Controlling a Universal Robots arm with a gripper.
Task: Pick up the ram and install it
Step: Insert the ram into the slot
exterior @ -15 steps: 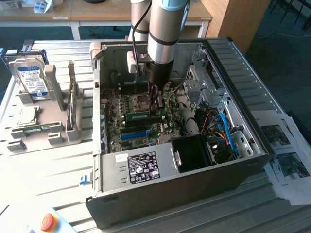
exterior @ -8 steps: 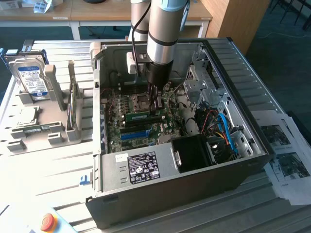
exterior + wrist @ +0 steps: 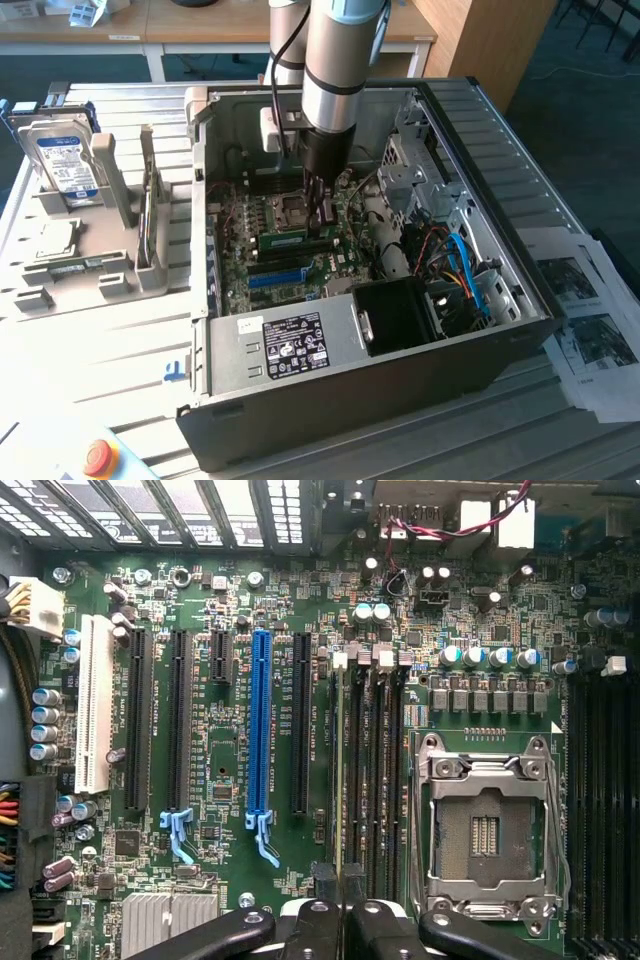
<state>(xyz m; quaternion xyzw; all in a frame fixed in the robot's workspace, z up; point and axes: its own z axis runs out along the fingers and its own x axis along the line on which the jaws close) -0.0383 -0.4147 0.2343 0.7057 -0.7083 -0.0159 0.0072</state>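
Note:
The ram (image 3: 285, 239), a narrow green stick with a pale label, stands on edge among the memory slots of the motherboard (image 3: 250, 265) inside the open computer case (image 3: 330, 350). My gripper (image 3: 322, 222) reaches down into the case and sits at the ram's end toward the exterior view's right. In the wrist view my gripper (image 3: 342, 910) is shut, its dark fingertips (image 3: 322, 885) together right over the line of black memory slots (image 3: 375, 770) beside the CPU socket (image 3: 485, 825). Whether the fingers pinch the ram or only rest on its top edge is unclear.
Grey fixtures at the exterior view's left hold a silver hard drive (image 3: 65, 160) and a processor (image 3: 55, 240). A red stop button (image 3: 97, 457) sits at the front. Printed sheets (image 3: 590, 320) lie at the exterior view's right. Drive cage and blue cables (image 3: 465, 270) crowd the case.

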